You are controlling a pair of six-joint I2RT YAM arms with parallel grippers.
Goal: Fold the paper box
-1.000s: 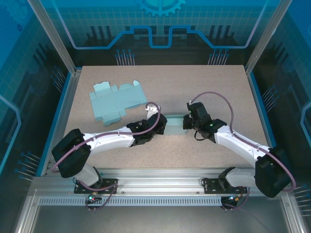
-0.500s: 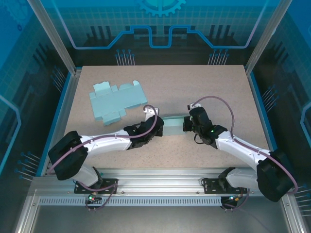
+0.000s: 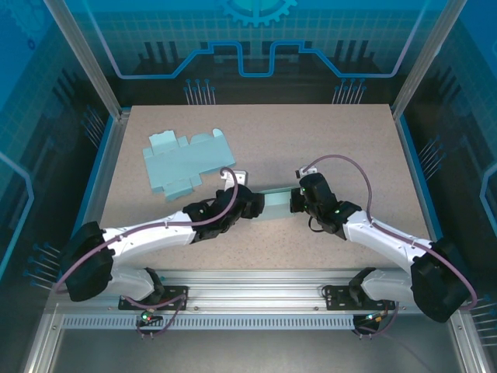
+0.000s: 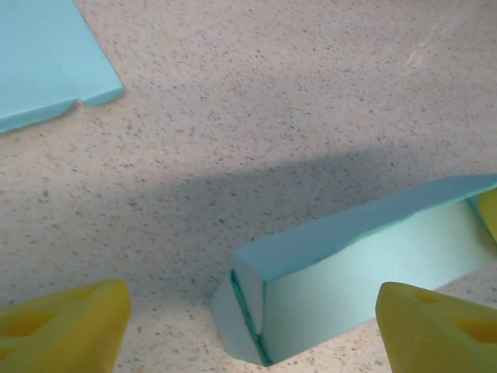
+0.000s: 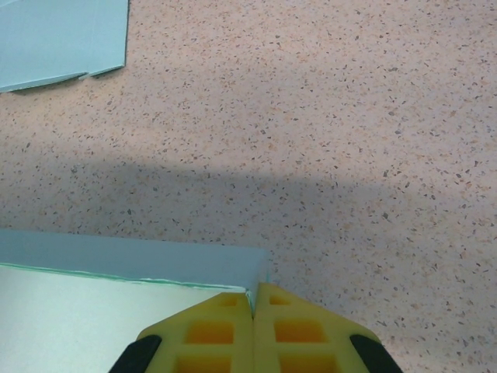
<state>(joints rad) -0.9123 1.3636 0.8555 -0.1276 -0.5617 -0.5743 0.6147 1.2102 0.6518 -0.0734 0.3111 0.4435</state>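
The left gripper's point(image 4: 250, 301) yellow fingers point(image 4: 68, 326) stand wide apart, one on each side of the near end of the paper box point(image 4: 365, 256), and neither of them touches it. That end shows a narrow flap folded in against a longer pale-blue panel, with a dark green crease line where the two meet. The right gripper's point(image 5: 255, 309) fingers are pressed tight together at the opposite end, and the box's top corner and thin edge run straight into the seam between them, so they pinch the paper wall there.

In the overhead view the box is held up as a partly folded strip above the middle of the speckled table point(image 3: 326, 140), between the two grippers, with both arms reaching in low from the near edge. Well apart from it, toward the far left of the table, a second box blank point(image 3: 185, 162) lies flat and unfolded
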